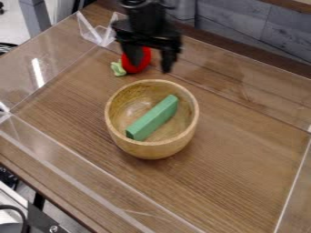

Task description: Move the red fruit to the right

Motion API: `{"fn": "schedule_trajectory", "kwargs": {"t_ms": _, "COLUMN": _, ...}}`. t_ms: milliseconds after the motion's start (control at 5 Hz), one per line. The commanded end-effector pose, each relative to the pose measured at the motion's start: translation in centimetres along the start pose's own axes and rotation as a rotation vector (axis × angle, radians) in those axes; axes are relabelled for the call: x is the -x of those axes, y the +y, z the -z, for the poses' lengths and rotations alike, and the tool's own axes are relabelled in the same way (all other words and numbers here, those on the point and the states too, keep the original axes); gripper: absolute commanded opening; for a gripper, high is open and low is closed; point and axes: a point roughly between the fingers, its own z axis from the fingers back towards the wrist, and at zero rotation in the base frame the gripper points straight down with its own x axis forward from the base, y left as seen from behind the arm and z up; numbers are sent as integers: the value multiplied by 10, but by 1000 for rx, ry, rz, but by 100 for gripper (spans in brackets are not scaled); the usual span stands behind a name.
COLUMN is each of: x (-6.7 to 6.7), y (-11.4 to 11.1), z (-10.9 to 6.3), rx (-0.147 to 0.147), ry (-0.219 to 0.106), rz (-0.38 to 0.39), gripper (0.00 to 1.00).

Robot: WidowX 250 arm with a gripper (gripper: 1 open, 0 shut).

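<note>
Wooden and round, the bowl [151, 118] sits near the middle of the brown wood-grain bench [231, 168], inside a low clear-walled enclosure [35, 73]. One thing lies in the bowl: a green rectangular block [155, 117], slanted so that one end leans up toward the far right of the rim and the other rests low toward the near left.

Behind the bowl, toward the far left of the bench, is the red fruit [137, 59]. It is small, bright red and rounded, with a light green leafy cap [118, 68] poking out at its left side, and it is much smaller than the bowl. The black gripper [147, 58] hangs over it, pointing steeply down, its fingers [165, 58] spread wide with one in front of the fruit and the other to the right of it. Whether they touch it I cannot tell; nothing is clamped.
</note>
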Motion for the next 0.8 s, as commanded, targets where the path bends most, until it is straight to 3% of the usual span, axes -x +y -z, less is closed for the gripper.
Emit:
{"fn": "schedule_trajectory", "kwargs": {"t_ms": 0, "x": -19, "y": 27, "z": -13, "rx": -18, "ry": -75, "rz": -23, "gripper": 100}}
{"fn": "schedule_trajectory", "kwargs": {"t_ms": 400, "x": -20, "y": 38, "z": -23, "rx": -25, "ry": -76, "rz": -3, "gripper": 100}}
{"fn": "schedule_trajectory", "kwargs": {"t_ms": 600, "x": -29, "y": 34, "z": -17, "rx": -38, "ry": -77, "rz": -17, "gripper": 100}}
